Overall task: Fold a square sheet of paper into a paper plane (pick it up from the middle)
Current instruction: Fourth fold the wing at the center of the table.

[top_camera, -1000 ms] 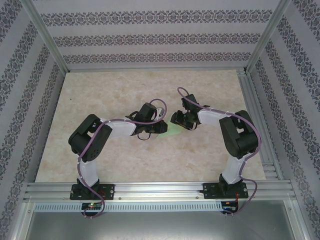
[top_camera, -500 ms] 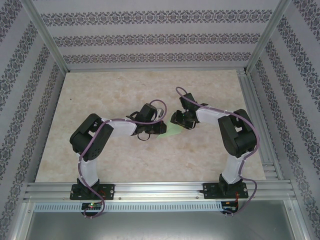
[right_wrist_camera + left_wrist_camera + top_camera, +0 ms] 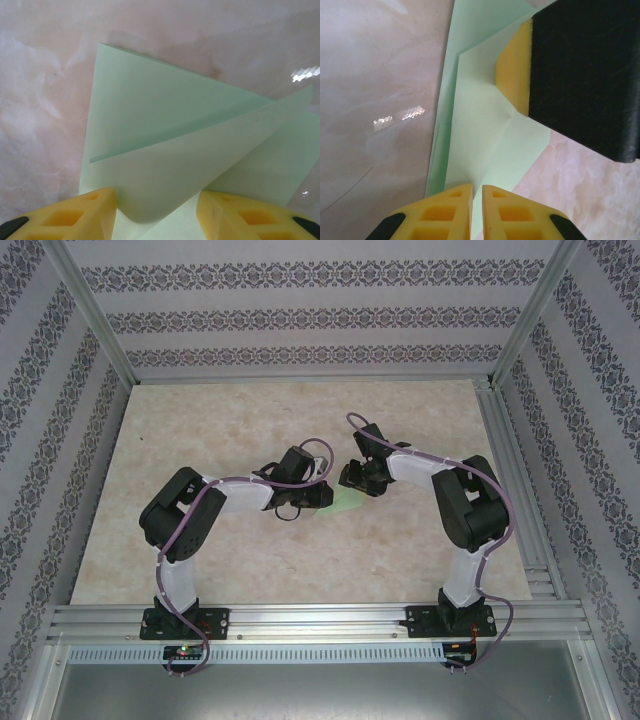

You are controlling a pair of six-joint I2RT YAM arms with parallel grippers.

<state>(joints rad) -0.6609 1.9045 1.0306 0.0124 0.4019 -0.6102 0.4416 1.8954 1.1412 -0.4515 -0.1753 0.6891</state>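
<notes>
The mint-green sheet of paper [image 3: 346,503], folded into overlapping pointed layers, lies on the table between the two grippers. My left gripper [image 3: 322,496] is low over its near end. In the left wrist view its yellow fingertips [image 3: 477,188] stand shut to a thin slit on the paper [image 3: 480,120], and a crease runs into that slit; whether it is pinched I cannot tell. My right gripper [image 3: 350,478] is open at the other end. A lifted, curling flap of the paper [image 3: 165,165] bulges between its spread fingers [image 3: 157,197]. One right finger pad [image 3: 512,67] rests on the paper.
The marbled beige table [image 3: 220,420] has free room to the left, far side and front. Patterned walls and aluminium posts [image 3: 90,310] enclose it. A metal rail [image 3: 320,618] holding both arm bases runs along the near edge.
The right gripper has shifted slightly left and away from the bases, and its fingers have spread a little. The left arm and the paper under it have stayed put.
</notes>
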